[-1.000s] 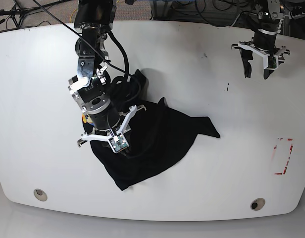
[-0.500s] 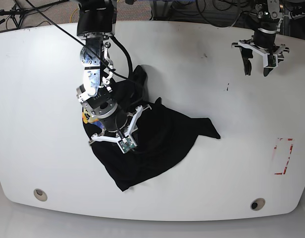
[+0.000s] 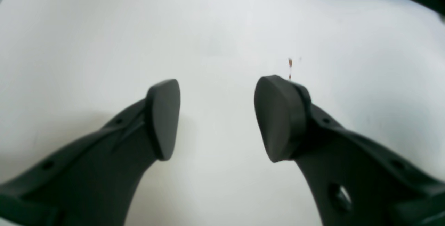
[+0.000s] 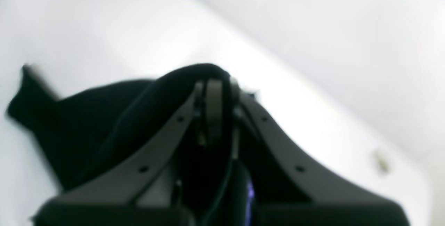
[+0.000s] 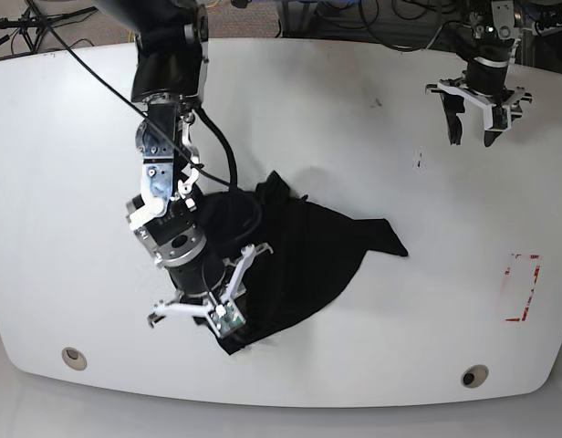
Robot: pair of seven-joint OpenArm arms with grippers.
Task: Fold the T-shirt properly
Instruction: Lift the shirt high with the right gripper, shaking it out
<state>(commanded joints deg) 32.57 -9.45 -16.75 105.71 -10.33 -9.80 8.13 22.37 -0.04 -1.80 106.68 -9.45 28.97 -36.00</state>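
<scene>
Since the earlier frames the T-shirt (image 5: 299, 255) has been dragged toward the near edge of the table (image 5: 71, 182). The cloth that lay at the arm's left, with its orange print, is no longer seen there, so the bunch looks narrower, probably one layer drawn over another. It lies left of centre, its long axis running from the near left to a pointed corner at the right. The right gripper (image 5: 228, 324), pressed together, pinches its near edge; the left gripper (image 5: 474, 128) hangs spread, far right.
</scene>
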